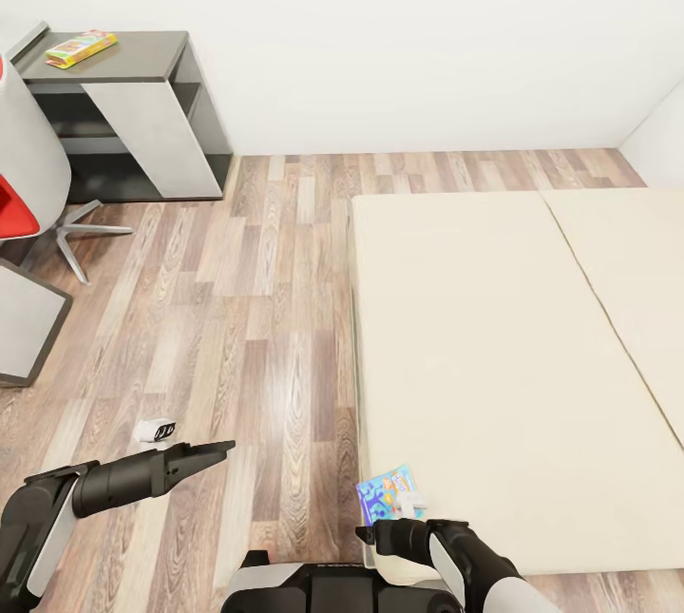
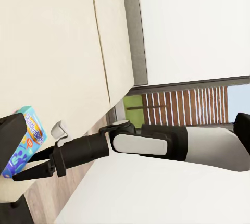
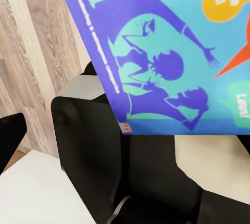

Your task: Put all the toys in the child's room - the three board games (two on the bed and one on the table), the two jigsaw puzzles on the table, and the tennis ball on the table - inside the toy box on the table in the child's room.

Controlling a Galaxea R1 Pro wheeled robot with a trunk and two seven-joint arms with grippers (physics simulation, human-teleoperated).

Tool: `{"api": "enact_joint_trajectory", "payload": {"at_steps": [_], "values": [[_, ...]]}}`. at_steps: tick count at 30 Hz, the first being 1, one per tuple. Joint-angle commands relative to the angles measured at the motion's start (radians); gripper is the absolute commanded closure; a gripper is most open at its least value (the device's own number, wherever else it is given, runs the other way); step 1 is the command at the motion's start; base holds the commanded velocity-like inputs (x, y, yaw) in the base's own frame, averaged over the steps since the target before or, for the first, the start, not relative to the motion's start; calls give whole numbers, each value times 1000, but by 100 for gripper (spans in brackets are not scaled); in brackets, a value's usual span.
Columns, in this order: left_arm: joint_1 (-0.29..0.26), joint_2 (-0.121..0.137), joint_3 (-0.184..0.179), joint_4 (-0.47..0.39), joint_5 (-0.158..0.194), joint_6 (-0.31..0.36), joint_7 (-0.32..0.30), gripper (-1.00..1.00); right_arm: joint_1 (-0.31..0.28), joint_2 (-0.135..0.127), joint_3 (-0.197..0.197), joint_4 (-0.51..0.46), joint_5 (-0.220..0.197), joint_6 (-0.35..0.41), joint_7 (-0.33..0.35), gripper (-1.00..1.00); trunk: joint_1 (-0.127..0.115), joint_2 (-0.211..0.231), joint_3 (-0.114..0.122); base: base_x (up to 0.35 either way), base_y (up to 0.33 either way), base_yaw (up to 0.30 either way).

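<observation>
Blue board game [image 1: 388, 491] lies at the near corner of the bed [image 1: 494, 356], its lower edge hidden behind the right gripper [image 1: 410, 503], which sits right at it; whether those fingers grip it cannot be told. Left gripper [image 1: 204, 453] hangs over the floor beside the bed, apparently closed and empty.
</observation>
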Motion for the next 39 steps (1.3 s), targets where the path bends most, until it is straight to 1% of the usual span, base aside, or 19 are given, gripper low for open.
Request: {"api": "enact_joint_trajectory", "payload": {"at_steps": [1, 26, 32, 39], "values": [[0, 0, 0, 0, 1, 10, -3, -100, 0, 1, -8, -2, 3, 8, 4, -100, 0, -1, -1, 0, 0, 0], [0, 2, 0, 0, 1, 10, -3, -100, 0, 1, -8, -3, 4, -5, 4, -100, 0, -1, -1, 0, 11, 0], [0, 2, 1, 0, 1, 10, -3, -100, 0, 2, -7, -4, 6, -49, 3, -100, 0, -1, -1, 0, 0, 0], [0, 2, 1, 0, 1, 10, -3, -100, 0, 2, -7, -4, 6, -58, 3, -100, 0, -1, -1, 0, 0, 0]]}}
